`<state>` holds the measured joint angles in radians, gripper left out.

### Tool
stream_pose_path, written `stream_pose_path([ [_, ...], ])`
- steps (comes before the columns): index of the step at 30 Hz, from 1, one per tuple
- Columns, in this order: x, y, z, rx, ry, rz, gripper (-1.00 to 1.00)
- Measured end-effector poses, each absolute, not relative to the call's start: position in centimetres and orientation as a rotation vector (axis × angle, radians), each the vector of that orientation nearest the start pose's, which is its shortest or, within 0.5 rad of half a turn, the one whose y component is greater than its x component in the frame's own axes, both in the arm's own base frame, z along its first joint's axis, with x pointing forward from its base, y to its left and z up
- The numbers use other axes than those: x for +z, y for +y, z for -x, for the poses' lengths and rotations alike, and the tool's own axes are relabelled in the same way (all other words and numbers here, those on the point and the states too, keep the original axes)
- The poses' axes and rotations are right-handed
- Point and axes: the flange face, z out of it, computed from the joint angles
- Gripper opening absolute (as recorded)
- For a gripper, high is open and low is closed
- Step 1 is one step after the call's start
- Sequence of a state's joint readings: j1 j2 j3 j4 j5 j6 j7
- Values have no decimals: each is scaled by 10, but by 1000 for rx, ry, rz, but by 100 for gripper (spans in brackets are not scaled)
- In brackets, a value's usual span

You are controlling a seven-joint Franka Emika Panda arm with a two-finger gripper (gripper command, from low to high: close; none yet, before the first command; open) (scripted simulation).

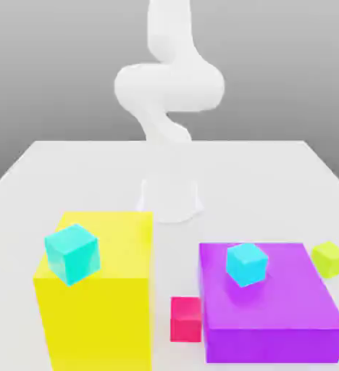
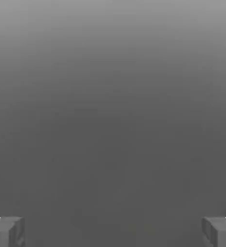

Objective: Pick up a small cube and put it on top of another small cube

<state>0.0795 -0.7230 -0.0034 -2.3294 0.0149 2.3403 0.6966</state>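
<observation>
Exterior view: cyan cube (image 1: pixel 246 264) atop purple block (image 1: pixel 274 308); red cube (image 1: pixel 186 319) just beside that block, lime cube (image 1: pixel 329 259) across it. Hand view: gripper (image 2: pixel 113 232) open, empty. Align squarely with one cube before descending, clear of purple block.

The robot arm (image 1: pixel 169 87) is running out of the exterior view at its top edge. The yellow block (image 1: pixel 100 311) is being cut off by the bottom edge, and the worktop (image 1: pixel 259 181) is extending past the frame.
</observation>
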Motion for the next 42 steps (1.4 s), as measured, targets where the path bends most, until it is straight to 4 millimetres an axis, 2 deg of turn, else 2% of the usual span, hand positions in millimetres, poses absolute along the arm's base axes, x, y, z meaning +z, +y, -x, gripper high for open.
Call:
stream_pose_path([
  [2,639,56,-395,-882,651,2653,0],
  [5,589,99,-414,-783,381,2761,0],
  [8,537,145,-422,-684,99,2838,0],
  [11,483,190,-419,-585,-192,2883,0],
  [14,429,233,-405,-484,-491,2897,0],
  [17,376,271,-382,-383,-793,2878,0],
  [20,324,302,-351,-280,-1095,2826,0],
  [23,273,333,-305,-175,-1430,2720,0],
  [24,257,340,-290,-140,-1536,2678,0],
  [27,210,344,-255,-35,-1795,2564,0],
  [33,141,344,-245,-1,-1873,2523,0],
  [34,133,344,-245,0,-1872,2523,-100],
  [40,129,343,-245,2,-1873,2523,-100],
  [42,140,344,-245,1,-1874,2523,-100],
])
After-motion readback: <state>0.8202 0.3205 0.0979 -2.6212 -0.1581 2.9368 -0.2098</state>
